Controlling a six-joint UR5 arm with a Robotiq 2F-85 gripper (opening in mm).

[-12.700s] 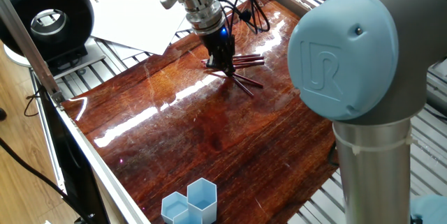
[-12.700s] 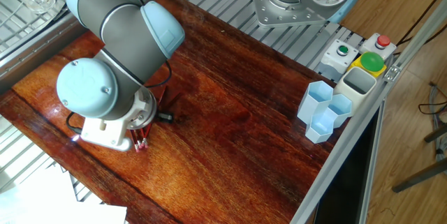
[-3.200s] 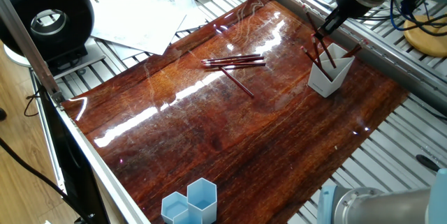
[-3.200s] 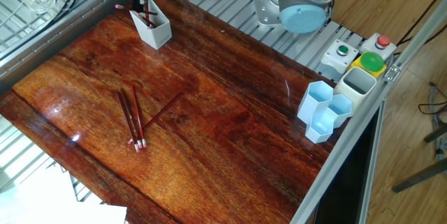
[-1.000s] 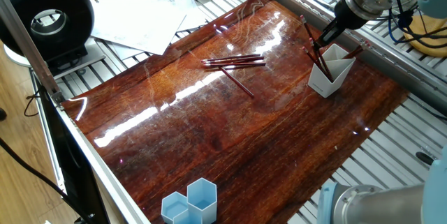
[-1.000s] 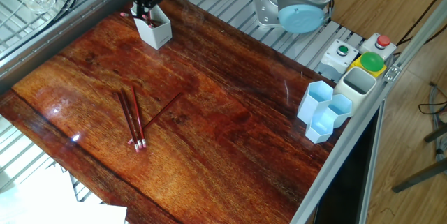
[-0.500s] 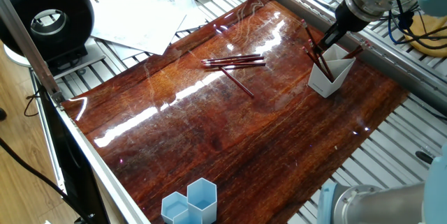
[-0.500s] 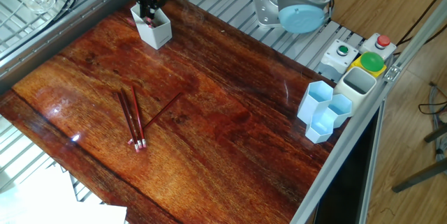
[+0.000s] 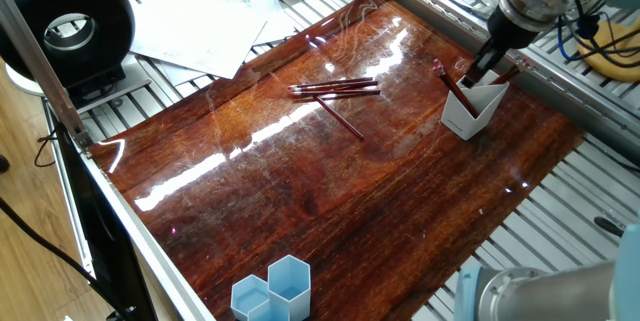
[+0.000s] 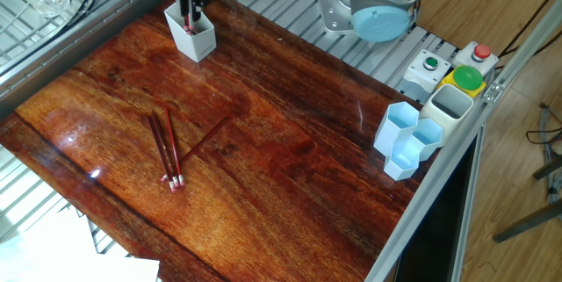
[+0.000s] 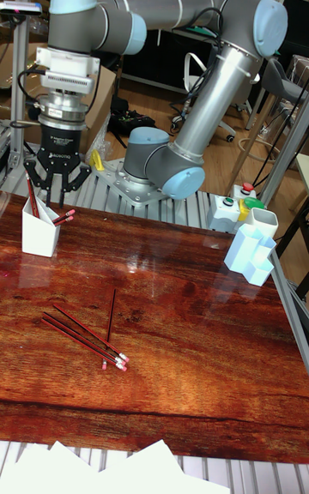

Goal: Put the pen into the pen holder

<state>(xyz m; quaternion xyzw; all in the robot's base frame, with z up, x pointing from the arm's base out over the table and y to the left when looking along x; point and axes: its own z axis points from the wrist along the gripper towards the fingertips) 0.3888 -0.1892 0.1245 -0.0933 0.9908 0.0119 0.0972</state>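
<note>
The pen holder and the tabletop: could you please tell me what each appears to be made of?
Pen holder: likely matte white plastic, judging by its thin, flat, angular walls. Tabletop: seemingly wood or wood veneer, with visible reddish grain and a glossy finish reflecting bright light streaks.

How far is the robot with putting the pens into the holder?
Done: pens already stand in the white pen holder. In hand: the gripper hangs just above it, fingers spread, apparently holding nothing. Left: the pens on the table, four by my count.

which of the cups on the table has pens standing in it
The white pen holder under the end effector holds pens. The light blue hexagonal cups at the opposite edge show none.
</note>
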